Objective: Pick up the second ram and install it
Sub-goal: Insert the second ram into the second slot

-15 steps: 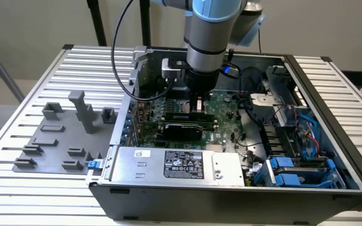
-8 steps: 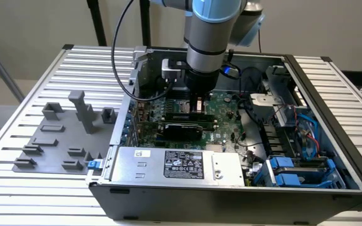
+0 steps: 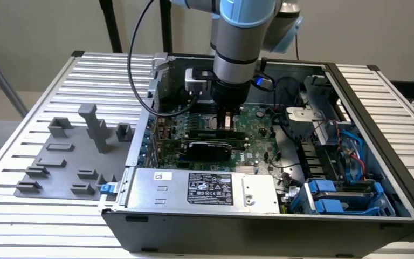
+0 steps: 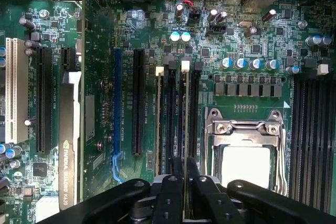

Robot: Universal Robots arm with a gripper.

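My gripper [image 3: 226,124] reaches down into the open computer case [image 3: 379,135], over the motherboard's [image 3: 257,127] memory slots. In the wrist view the gripper [image 4: 184,174] has its two black fingers [image 4: 170,192] nearly together, shut on a thin stick seen edge-on. This is the second ram [image 4: 184,129]. It runs along the third from the left of four slots beside the silver CPU socket [image 4: 245,156]. In the exterior view a green stick with dark chips [image 3: 208,132] lies level just under the fingers. I cannot tell whether it is seated in the slot.
A grey tray [image 3: 70,156] with plastic blocks lies on the slatted table at the exterior view's left. The power supply [image 3: 207,189] sits at the case front, with cables and blue drive bays [image 3: 336,197] on the right. An NVIDIA card [image 4: 68,145] stands beside the slots.
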